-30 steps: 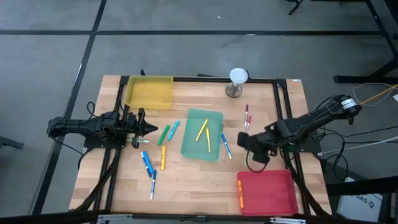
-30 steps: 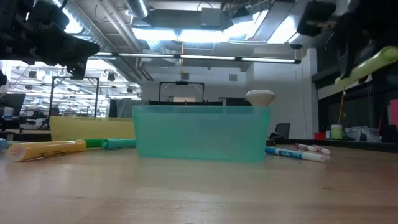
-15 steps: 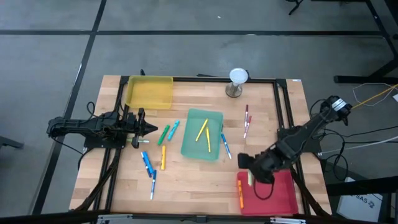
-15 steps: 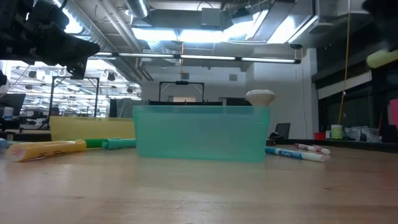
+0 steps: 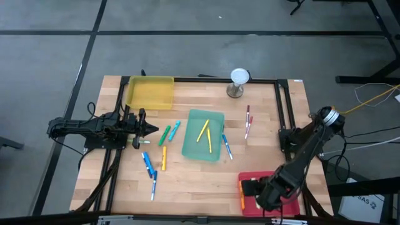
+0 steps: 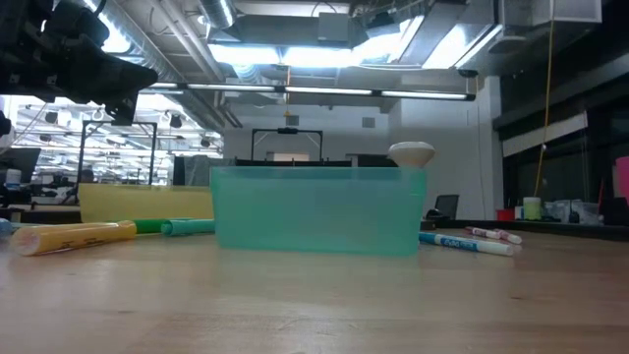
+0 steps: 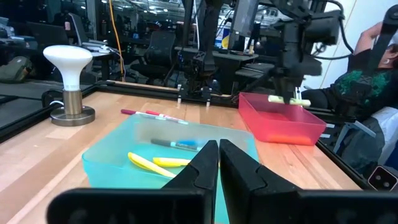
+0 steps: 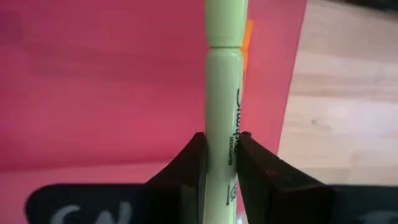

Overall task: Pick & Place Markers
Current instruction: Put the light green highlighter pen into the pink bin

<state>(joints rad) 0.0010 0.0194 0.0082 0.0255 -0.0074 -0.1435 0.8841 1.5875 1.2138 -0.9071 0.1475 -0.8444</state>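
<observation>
So the right gripper (image 8: 219, 163) is clamped on a pale green marker (image 8: 222, 93), which sticks out lengthwise past the fingertips, and it's hanging right over the red tray (image 5: 287, 201). There's an orange marker (image 5: 242, 195) already lying inside the red tray along its edge nearest the teal tray (image 5: 195, 150). From the left wrist view you can see the pale green marker held crosswise above the red tray.

The left gripper (image 5: 153, 129) is pinched closed with nothing in it, parked off to the far side of the teal tray from the red tray, just past the green marker (image 5: 164, 135) and teal marker (image 5: 174, 130).

Other markers on the desk (image 5: 187, 181): two yellow markers (image 5: 205, 133) sit in the teal tray, a blue marker (image 5: 226, 146) lies between the teal tray and the red tray, and a red marker (image 5: 248, 115) lies further up the desk from the red tray, toward the lamp (image 5: 239, 82).
</observation>
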